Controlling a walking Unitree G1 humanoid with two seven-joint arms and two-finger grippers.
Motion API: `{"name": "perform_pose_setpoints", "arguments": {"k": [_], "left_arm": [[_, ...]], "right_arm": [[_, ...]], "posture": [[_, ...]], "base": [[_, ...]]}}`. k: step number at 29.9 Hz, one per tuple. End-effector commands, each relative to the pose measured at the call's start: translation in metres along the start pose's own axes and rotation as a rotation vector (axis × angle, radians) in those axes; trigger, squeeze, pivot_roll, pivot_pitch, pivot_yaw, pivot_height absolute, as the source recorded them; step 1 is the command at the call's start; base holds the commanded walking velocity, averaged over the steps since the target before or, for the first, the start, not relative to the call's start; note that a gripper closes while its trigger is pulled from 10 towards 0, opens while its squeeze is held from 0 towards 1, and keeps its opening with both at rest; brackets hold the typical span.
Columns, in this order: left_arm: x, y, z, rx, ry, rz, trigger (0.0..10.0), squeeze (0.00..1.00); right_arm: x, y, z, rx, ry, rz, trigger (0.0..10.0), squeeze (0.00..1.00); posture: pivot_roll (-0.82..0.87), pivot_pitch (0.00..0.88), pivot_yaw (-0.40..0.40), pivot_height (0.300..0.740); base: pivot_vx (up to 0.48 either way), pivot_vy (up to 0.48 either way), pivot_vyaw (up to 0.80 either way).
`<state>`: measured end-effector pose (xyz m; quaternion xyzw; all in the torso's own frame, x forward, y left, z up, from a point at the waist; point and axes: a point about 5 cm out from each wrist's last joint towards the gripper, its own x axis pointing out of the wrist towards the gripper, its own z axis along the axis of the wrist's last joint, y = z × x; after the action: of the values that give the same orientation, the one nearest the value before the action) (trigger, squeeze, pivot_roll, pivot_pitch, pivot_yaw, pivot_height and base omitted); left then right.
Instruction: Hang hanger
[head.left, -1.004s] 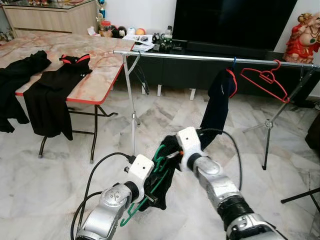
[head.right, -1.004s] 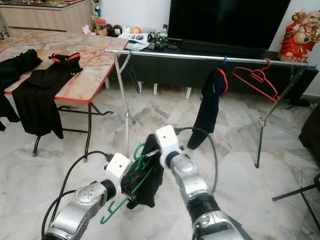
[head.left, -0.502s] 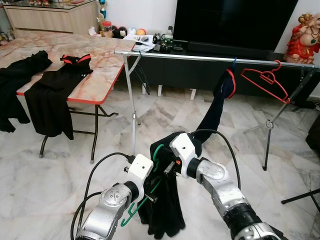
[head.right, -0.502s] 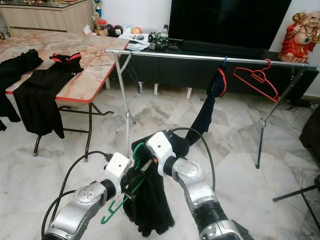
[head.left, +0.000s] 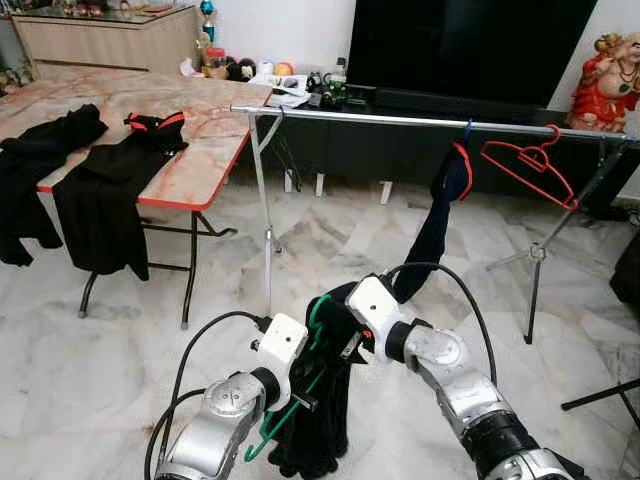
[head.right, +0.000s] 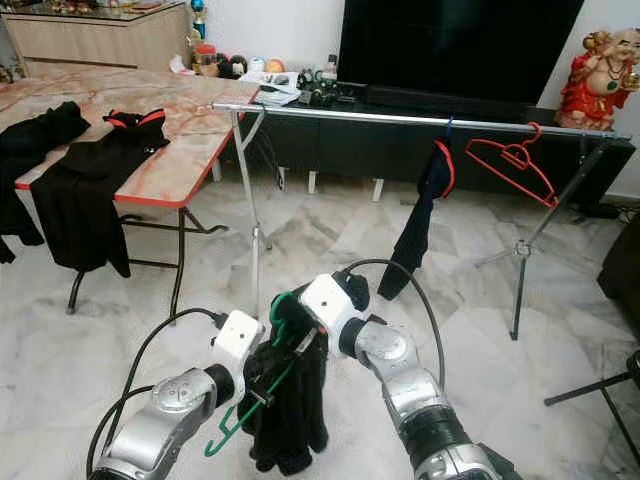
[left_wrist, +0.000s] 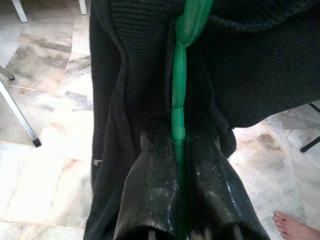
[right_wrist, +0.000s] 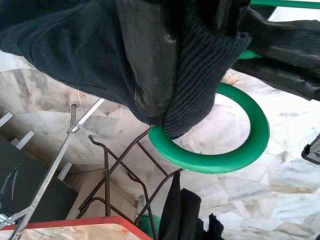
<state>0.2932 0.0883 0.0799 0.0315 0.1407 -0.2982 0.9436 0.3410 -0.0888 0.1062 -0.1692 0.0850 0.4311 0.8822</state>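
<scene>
A green hanger (head.left: 318, 306) with a black garment (head.left: 315, 425) draped on it is held low in front of me. My left gripper (head.left: 305, 392) is shut on the hanger's green bar (left_wrist: 178, 100), its fingers (left_wrist: 150, 190) clamped either side. My right gripper (head.left: 345, 345) is shut on the garment's knitted cloth (right_wrist: 75, 45) beside the green hook (right_wrist: 250, 145). Farther ahead runs the silver rail (head.left: 400, 118), with a red hanger (head.left: 530, 165) and a dark garment (head.left: 440, 210) hung on it.
A marble-topped table (head.left: 190, 165) with black clothes (head.left: 100, 200) stands at the left. The rail's stand legs (head.left: 265, 220) and tripod foot (head.left: 535, 260) rest on the tiled floor. A TV cabinet (head.left: 400, 150) lies behind. A person's bare foot (left_wrist: 292, 222) is near.
The black garment, bunched between the grippers a second ago, has dropped and hangs long under the hanger. My right gripper has moved level towards the left one.
</scene>
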Motion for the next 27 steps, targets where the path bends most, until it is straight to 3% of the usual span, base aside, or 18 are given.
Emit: {"name": "perform_pose_setpoints", "arguments": {"k": [1,2,3,4,6,13,19,27], "left_arm": [[0.002,0.002,0.018,0.001,-0.093,0.011,10.0,0.0],[0.002,0.003,0.018,0.001,-0.097,0.013,10.0,0.0],[0.001,0.004,0.02,0.001,-0.106,0.02,10.0,0.0],[0.001,0.005,0.021,0.0,-0.112,0.024,10.0,0.0],[0.001,0.008,0.025,-0.006,-0.144,0.047,10.0,0.0],[0.0,0.01,0.033,-0.016,-0.184,0.057,10.0,0.0],[0.001,0.01,0.031,-0.017,-0.181,0.05,10.0,0.0],[0.001,0.011,0.03,-0.019,-0.182,0.061,10.0,0.0]], "right_arm": [[0.0,0.004,-0.005,-0.007,0.033,0.031,10.0,0.0],[0.001,0.005,-0.005,-0.008,0.036,0.032,10.0,0.0],[0.002,0.007,-0.006,-0.009,0.041,0.038,10.0,0.37],[0.002,0.008,-0.006,-0.011,0.046,0.042,10.0,0.45],[0.003,0.012,-0.009,-0.011,0.066,0.055,10.0,0.95],[0.004,0.017,-0.018,-0.051,0.134,0.068,10.0,0.95],[0.002,0.01,-0.023,-0.071,0.187,0.02,10.0,1.0],[-0.005,0.015,-0.027,-0.129,0.224,0.092,10.0,1.0]], "posture": [[0.2,0.0,-0.09,0.74],[0.2,0.0,-0.09,0.74],[0.2,0.0,-0.09,0.74],[0.2,0.0,-0.09,0.74],[0.2,0.0,-0.09,0.74],[0.2,0.0,-0.089,0.74],[0.2,0.0,-0.089,0.74],[0.2,0.0,-0.092,0.74]], "base": [[0.0,0.0,0.0],[0.0,0.0,0.0],[0.0,0.0,0.0],[0.0,0.0,0.0],[0.0,0.0,0.0],[0.0,0.0,0.0],[0.0,0.0,0.0],[0.0,0.0,0.0]]}}
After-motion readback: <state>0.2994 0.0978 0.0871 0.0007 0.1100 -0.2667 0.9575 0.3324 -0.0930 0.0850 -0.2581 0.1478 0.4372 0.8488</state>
